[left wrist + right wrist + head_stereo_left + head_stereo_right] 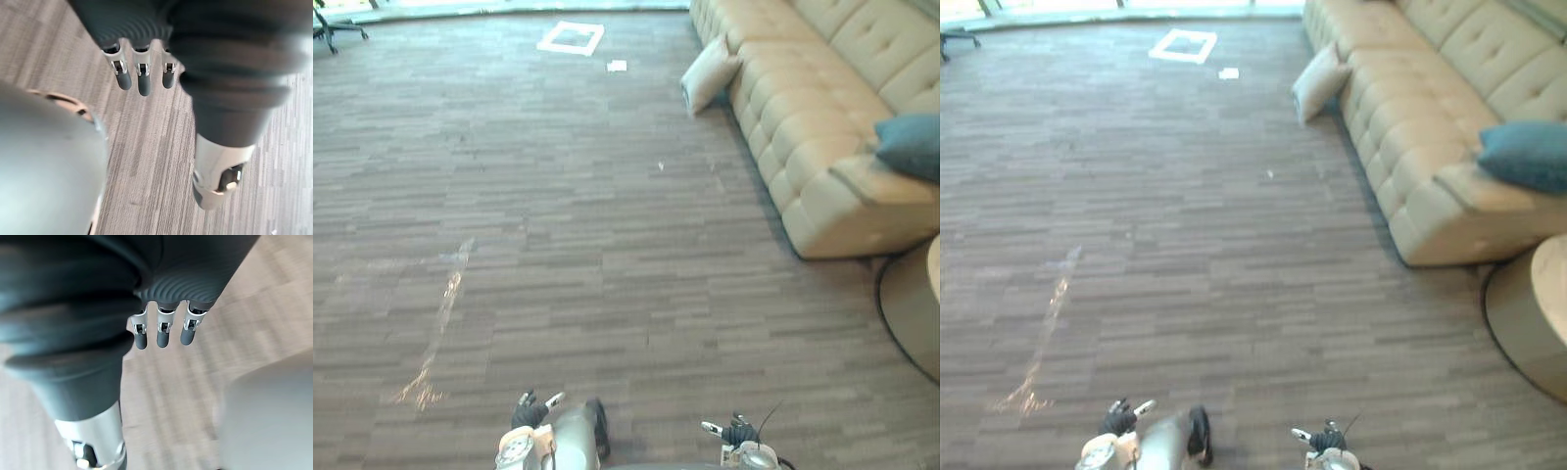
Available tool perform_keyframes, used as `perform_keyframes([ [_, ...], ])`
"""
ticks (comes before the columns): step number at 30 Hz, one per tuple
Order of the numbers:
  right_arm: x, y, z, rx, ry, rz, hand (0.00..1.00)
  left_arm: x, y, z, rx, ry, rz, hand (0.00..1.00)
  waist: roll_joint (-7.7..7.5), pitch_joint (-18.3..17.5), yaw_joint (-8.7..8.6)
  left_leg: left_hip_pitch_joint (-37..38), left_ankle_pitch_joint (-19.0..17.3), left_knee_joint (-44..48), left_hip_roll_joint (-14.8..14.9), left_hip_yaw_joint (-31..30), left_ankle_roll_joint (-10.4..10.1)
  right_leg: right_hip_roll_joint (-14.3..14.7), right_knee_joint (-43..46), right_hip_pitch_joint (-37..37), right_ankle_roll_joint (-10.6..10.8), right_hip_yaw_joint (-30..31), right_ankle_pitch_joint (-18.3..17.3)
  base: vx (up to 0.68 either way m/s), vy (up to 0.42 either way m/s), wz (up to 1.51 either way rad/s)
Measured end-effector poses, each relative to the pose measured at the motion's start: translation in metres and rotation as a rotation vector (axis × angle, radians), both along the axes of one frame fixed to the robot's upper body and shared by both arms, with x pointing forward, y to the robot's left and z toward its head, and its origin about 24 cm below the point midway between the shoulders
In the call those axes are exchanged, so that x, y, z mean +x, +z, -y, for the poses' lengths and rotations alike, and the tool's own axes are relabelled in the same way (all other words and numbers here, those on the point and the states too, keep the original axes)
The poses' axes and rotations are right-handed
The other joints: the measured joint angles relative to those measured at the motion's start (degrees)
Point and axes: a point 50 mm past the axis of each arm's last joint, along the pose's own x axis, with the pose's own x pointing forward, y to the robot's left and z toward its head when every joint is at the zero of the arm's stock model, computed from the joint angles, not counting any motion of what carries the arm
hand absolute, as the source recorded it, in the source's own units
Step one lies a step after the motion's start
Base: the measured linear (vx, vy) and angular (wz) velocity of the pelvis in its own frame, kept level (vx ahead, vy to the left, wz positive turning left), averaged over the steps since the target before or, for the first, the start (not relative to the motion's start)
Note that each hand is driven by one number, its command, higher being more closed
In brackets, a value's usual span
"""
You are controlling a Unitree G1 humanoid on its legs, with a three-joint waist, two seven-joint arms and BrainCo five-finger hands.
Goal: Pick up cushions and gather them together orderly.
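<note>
Floor (607,245): grey-brown carpet in short striped planks across the whole room, with a pale shiny streak (440,323) on the robot's left.

Sofa (822,108): beige, tufted, along the right side and running away toward the bright far wall.

Round drum-shaped table with a dark base edge stands just past the sofa's near end.

Teal cushion (911,145) lies on the sofa seat at the near end.

Beige cushion (710,73) stands on the floor, leaning against the sofa front, well apart from the teal one.

Far off are a white square outline (571,38), a white scrap (617,66) beside it, and an office chair (333,27) in the left corner.

Left hand (530,409) and right hand (732,431) hang low over bare carpet. Their fingers (142,78) (164,330) are relaxed and loosely straight, holding nothing.
</note>
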Motion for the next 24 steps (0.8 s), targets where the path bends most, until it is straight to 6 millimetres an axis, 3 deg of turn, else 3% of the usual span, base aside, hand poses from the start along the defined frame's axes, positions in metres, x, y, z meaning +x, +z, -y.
perform_keyframes([
  [1,0.003,0.003,0.002,-0.007,-0.001,0.027,0.00,-0.002,-0.002,0.005,-0.005,-0.023,-0.012,0.00,1.36,0.1,-0.39,5.8,-1.7,-2.9,0.5,-0.8,-0.6,0.3,0.5,-4.9,-1.9,-3.6,-3.7,0.70,0.041,0.15],
  [3,0.010,0.007,0.005,-0.019,-0.002,0.068,0.00,-0.006,-0.004,0.009,-0.004,-0.058,-0.039,0.00,2.10,0.4,-1.32,11.5,-2.2,-6.6,1.2,-2.2,-0.7,0.6,-5.3,-9.9,-4.0,-8.4,-7.7,0.64,-0.036,0.47],
  [5,0.014,0.010,0.011,-0.029,-0.016,0.091,0.00,-0.002,-0.004,0.013,-0.002,-0.095,-0.036,0.00,2.30,0.5,-1.72,16.1,-3.2,-10.4,2.2,-3.5,-1.7,1.0,-17.7,-14.7,-4.2,-12.0,-7.8,0.63,-0.136,0.60],
  [7,0.016,0.013,0.017,-0.045,-0.024,0.099,0.00,-0.001,-0.004,0.015,0.012,-0.145,-0.043,0.00,2.38,0.7,-2.18,20.1,-4.3,-13.8,3.4,-5.0,-3.3,2.1,-37.9,-16.5,-3.4,-14.3,-1.3,0.71,-0.219,0.62],
  [8,0.014,0.013,0.029,-0.072,-0.032,0.083,0.00,-0.007,-0.008,0.024,-0.007,-0.157,-0.074,0.00,4.72,0.9,-2.74,24.6,-3.8,-16.5,5.6,-6.4,-4.5,4.2,-38.1,-15.2,-7.4,-14.3,6.3,0.79,-0.215,0.41],
  [9,0.015,0.013,0.031,-0.075,-0.033,0.083,0.00,-0.007,-0.008,0.025,-0.012,-0.154,-0.073,0.00,5.00,0.9,-2.54,24.6,-3.4,-16.6,5.9,-6.3,-4.9,4.2,-37.2,-15.2,-7.9,-14.3,6.1,0.91,-0.249,0.25],
  [10,0.013,0.013,0.035,-0.082,-0.055,0.079,0.00,-0.005,-0.008,0.027,-0.018,-0.163,-0.063,0.00,5.36,1.0,-2.47,25.0,-0.5,-16.5,5.7,-6.6,-6.6,3.4,-31.9,-16.6,-8.3,-13.4,2.5,0.67,-0.218,0.23],
  [11,0.005,0.012,0.042,-0.088,-0.092,0.056,0.00,0.001,-0.006,0.033,-0.025,-0.179,-0.046,0.00,4.87,1.8,-4.21,26.9,3.5,-15.4,4.7,-8.5,-8.6,0.1,-18.9,-20.5,-9.0,-13.9,-1.2,0.63,-0.247,0.26],
  [12,0.000,0.012,0.044,-0.095,-0.099,0.058,0.00,-0.008,-0.009,0.034,-0.029,-0.167,-0.067,0.00,5.87,1.1,-4.08,27.0,3.6,-13.3,5.4,-9.4,-8.9,0.9,-18.3,-21.0,-8.2,-13.7,-2.8,0.60,-0.305,0.27],
  [13,-0.008,0.008,0.041,-0.089,-0.092,0.031,0.00,-0.016,-0.010,0.030,-0.025,-0.152,-0.081,0.00,5.95,-0.4,-4.18,24.8,3.7,-5.5,5.8,-9.8,-9.7,2.6,-26.3,-17.8,-9.7,-15.0,-5.7,0.46,-0.272,0.00],
  [14,-0.011,0.009,0.049,-0.108,-0.092,0.020,0.00,-0.018,-0.011,0.036,-0.050,-0.123,-0.081,0.00,8.06,-0.2,-4.21,21.0,5.3,5.5,8.5,-11.0,-12.5,4.3,-26.6,-15.1,-8.8,-15.7,-7.6,0.61,-0.288,-0.13],
  [15,-0.015,0.009,0.054,-0.121,-0.094,0.009,0.00,-0.015,-0.010,0.042,-0.068,-0.105,-0.062,0.00,9.73,-0.1,-3.73,15.5,11.0,17.6,10.9,-12.5,-17.5,6.6,-28.5,-12.1,-9.0,-15.6,-9.0,0.66,-0.207,-0.22],
  [16,-0.013,0.010,0.054,-0.128,-0.095,0.012,0.00,-0.013,-0.008,0.042,-0.077,-0.082,-0.038,0.00,10.32,0.5,-3.59,8.8,9.2,31.2,13.8,-11.4,-16.9,8.8,-31.4,-7.8,-9.9,-15.7,-10.3,0.66,-0.164,-0.21],
  [17,-0.013,0.010,0.052,-0.126,-0.088,0.010,0.00,-0.012,-0.007,0.037,-0.065,-0.078,-0.028,0.00,9.80,0.9,-3.33,5.4,7.0,36.4,14.9,-10.4,-15.8,9.4,-33.1,-4.5,-10.8,-15.7,-10.6,0.78,-0.170,-0.15],
  [18,-0.015,0.007,0.045,-0.110,-0.072,-0.003,0.00,-0.008,-0.003,0.026,-0.038,-0.056,-0.004,0.00,7.78,1.6,-2.61,0.3,3.1,39.2,15.1,-7.8,-13.1,9.6,-36.9,1.9,-11.0,-15.6,-11.6,0.60,-0.137,-0.11],
  [19,-0.016,0.006,0.041,-0.103,-0.070,-0.004,0.00,-0.007,-0.002,0.022,-0.028,-0.049,0.004,0.00,6.95,1.6,-2.48,-2.0,1.8,38.6,14.9,-6.6,-12.2,9.7,-38.9,4.1,-10.9,-15.5,-11.7,0.70,-0.144,-0.19],
  [21,-0.016,0.004,0.037,-0.093,-0.050,-0.021,0.00,0.001,0.002,0.017,-0.019,-0.039,0.045,0.00,5.64,1.5,-1.06,-8.7,-0.9,29.1,13.6,-1.9,-8.7,9.7,-44.3,10.1,-9.6,-13.7,-10.9,0.50,-0.040,-0.50],
  [23,-0.013,0.003,0.034,-0.086,-0.042,-0.026,0.00,0.006,0.005,0.016,-0.019,-0.031,0.074,0.00,5.41,1.6,-0.09,-12.9,1.0,12.0,10.1,-1.9,-8.6,9.1,-49.0,15.4,-8.2,-11.4,-11.2,0.64,0.085,-0.66],
  [24,-0.014,0.002,0.034,-0.085,-0.040,-0.036,0.00,0.006,0.005,0.017,-0.019,-0.035,0.072,0.00,5.73,1.4,-0.05,-13.5,4.8,1.1,8.2,-3.3,-9.2,9.2,-51.7,17.8,-7.2,-10.2,-11.6,0.63,0.150,-0.73],
])
